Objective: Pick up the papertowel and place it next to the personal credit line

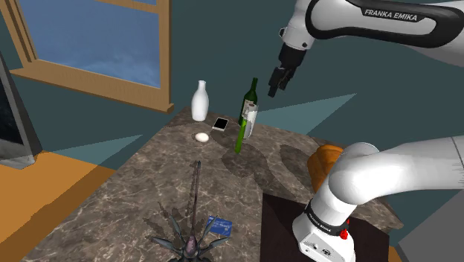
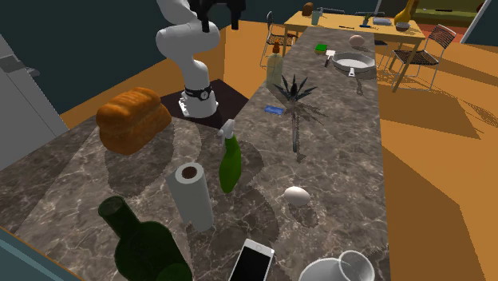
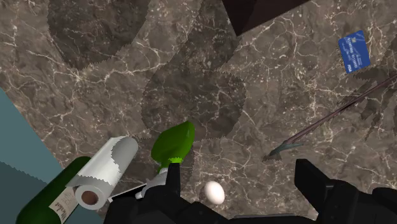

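Observation:
The paper towel (image 2: 191,195) is a white roll standing upright on the marble counter, between a dark green wine bottle (image 2: 140,243) and a green spray bottle (image 2: 230,160). In the wrist view the roll (image 3: 102,172) lies well below the hand, beside the spray bottle (image 3: 172,146). The blue credit card (image 3: 354,51) lies flat far from the roll, near the spiky-headed metal staff and also seen in the shoulder view (image 1: 219,225). My gripper (image 3: 245,194) hangs just above the bottles (image 1: 279,80), open and holding nothing.
A bread loaf (image 2: 133,120) sits near the arm's stand. An egg (image 2: 297,195), a phone (image 2: 253,262) and a white vase (image 1: 199,100) lie around the bottles. The wine bottle (image 1: 249,100) rises tallest. A pan (image 2: 353,60) sits further along the counter.

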You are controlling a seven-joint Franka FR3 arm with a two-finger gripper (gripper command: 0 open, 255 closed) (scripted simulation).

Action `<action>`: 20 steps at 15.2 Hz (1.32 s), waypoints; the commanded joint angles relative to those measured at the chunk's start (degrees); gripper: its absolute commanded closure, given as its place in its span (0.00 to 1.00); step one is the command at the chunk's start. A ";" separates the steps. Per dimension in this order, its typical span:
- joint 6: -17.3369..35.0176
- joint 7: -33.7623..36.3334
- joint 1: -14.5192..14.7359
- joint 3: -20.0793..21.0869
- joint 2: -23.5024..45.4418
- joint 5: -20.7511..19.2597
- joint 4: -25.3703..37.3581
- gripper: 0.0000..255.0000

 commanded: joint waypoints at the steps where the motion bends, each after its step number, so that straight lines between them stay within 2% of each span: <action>1: 0.00 0.00 0.00 0.00 0.00 0.00 0.00 0.00; 11: 13.60 -8.24 -1.58 -8.83 17.58 -2.60 3.48 0.00; 16: 19.02 -12.89 -1.77 -12.85 27.92 -1.66 8.03 0.00; 20: 22.37 -17.13 -1.92 -15.66 36.72 0.55 12.97 0.00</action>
